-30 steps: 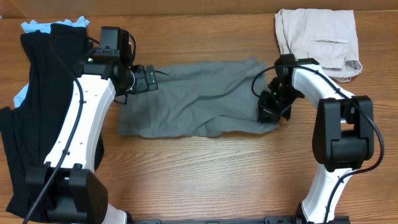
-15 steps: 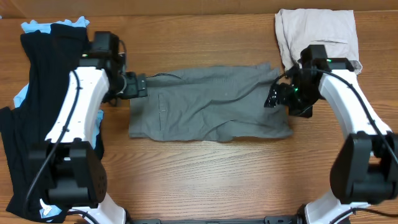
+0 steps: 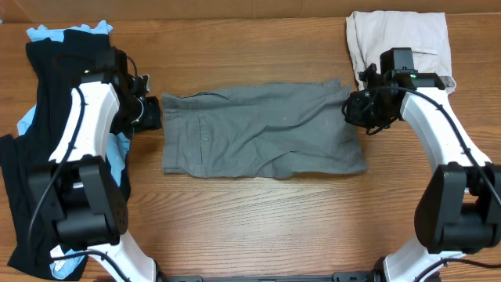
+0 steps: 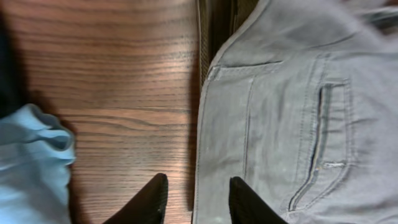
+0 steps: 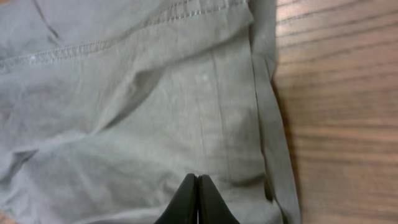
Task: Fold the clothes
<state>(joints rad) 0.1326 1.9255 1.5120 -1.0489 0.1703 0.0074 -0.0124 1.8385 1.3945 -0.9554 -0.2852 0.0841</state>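
Your grey woven cotton shorts (image 3: 258, 129) lie spread flat across the middle of the brown wooden table (image 3: 258, 227). They sit a bit closer to the far edge than the near one, long side running left to right. The waistband end faces the table's left edge and the leg ends face the right edge. There are a few soft creases along the near side, esp. near the right end.

Your left gripper (image 3: 150, 113) sits just off the shorts' left end, at the far-left corner of the fabric. In the left wrist cam its black fingertips (image 4: 152, 199) stand apart w/ a narrow gap. The waistband edge runs up between them. Nothing looks pinched, but whether the tips touch the cloth I can't tell from this angle. A slit pocket (image 4: 320, 146) w/ stitched edges shows to the right of the tips.

Your right gripper (image 3: 350, 108) is at the far-right corner of the shorts. The right wrist cam shows its two fingers pressed tight together over the grey fabric, w/ no cloth seen between them (image 5: 198, 199).

A pale beige folded garment (image 3: 399, 39) rests in the table's far-right corner, just beside the right arm. A long black garment (image 3: 39, 94) lies along the left edge w/ a light-blue garment (image 3: 43, 33) peeking out under it. Both are apart from the grey shorts.
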